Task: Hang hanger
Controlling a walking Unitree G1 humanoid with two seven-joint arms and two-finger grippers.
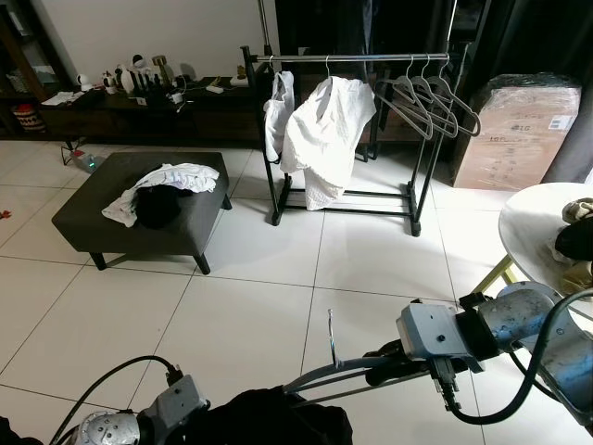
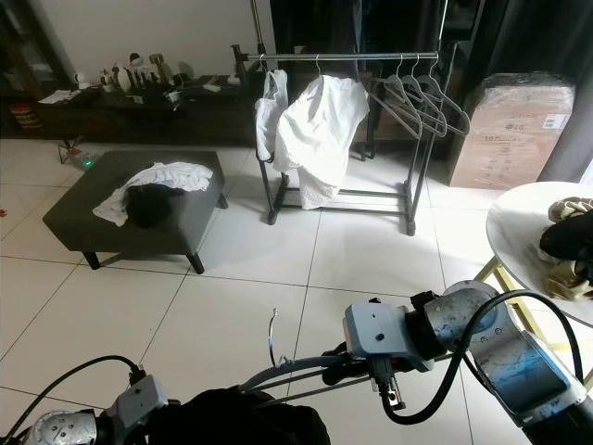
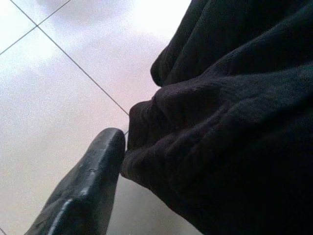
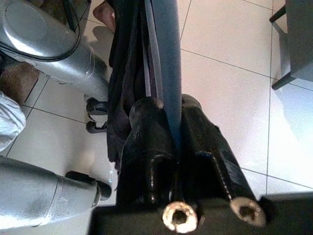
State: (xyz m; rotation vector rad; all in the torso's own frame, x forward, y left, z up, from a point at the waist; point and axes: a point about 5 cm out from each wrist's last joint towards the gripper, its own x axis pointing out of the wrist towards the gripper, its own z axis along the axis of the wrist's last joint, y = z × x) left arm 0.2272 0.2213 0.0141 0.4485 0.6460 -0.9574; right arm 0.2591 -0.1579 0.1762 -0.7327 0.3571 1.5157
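Observation:
A grey hanger (image 1: 320,375) with its wire hook (image 1: 332,336) pointing up is held low in front of me, and a black garment (image 1: 269,417) hangs over its near end. My right gripper (image 1: 382,363) is shut on the hanger's arm; in the right wrist view the grey bar (image 4: 166,58) runs between the two black fingers (image 4: 146,147). My left gripper (image 1: 190,408) is at the garment; in the left wrist view one finger (image 3: 93,176) presses against the black fabric (image 3: 230,122), which hides the other finger. The clothes rack's rail (image 1: 361,58) stands across the room.
On the rack hang white shirts (image 1: 324,130) and several empty hangers (image 1: 426,97). A dark ottoman (image 1: 111,232) with clothes (image 1: 171,181) stands at the left. At the right are a cardboard box (image 1: 519,130) and a round white table (image 1: 533,232). Open tiled floor lies between.

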